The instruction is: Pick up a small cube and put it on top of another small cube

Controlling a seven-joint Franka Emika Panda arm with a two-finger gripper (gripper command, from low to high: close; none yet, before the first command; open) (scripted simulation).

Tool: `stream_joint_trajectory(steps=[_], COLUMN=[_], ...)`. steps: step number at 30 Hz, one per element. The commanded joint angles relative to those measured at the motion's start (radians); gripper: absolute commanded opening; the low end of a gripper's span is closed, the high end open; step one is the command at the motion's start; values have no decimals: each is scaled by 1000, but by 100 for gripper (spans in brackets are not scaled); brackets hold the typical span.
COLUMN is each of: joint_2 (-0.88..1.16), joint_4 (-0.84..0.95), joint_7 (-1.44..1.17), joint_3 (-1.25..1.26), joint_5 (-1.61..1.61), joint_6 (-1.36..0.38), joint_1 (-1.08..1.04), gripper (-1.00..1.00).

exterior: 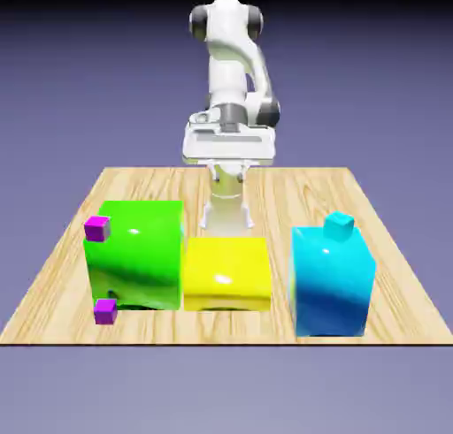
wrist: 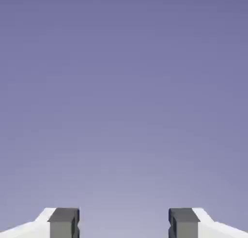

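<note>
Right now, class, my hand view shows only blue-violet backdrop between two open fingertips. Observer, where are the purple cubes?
Observer: One small purple cube lies on the table by the green block, at its lower corner, on the exterior view's left.
Operator: And the other?
Observer: The second purple cube sits at that block's upper left corner.
Operator: Where is the target?
Observer: The tiny cyan cube rests atop the big cyan block, on the exterior view's right.
</note>
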Motion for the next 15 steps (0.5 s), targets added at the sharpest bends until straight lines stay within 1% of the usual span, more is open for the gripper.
stream_joint_trajectory(steps=[1, 15], joint_2=[36, 544], joint_4=[27, 401], joint_7=[-18, -266], joint_3=[-21, -310], joint_5=[10, 151], joint_6=[-28, -415], joint_1=[5, 72], gripper=[0, 0])
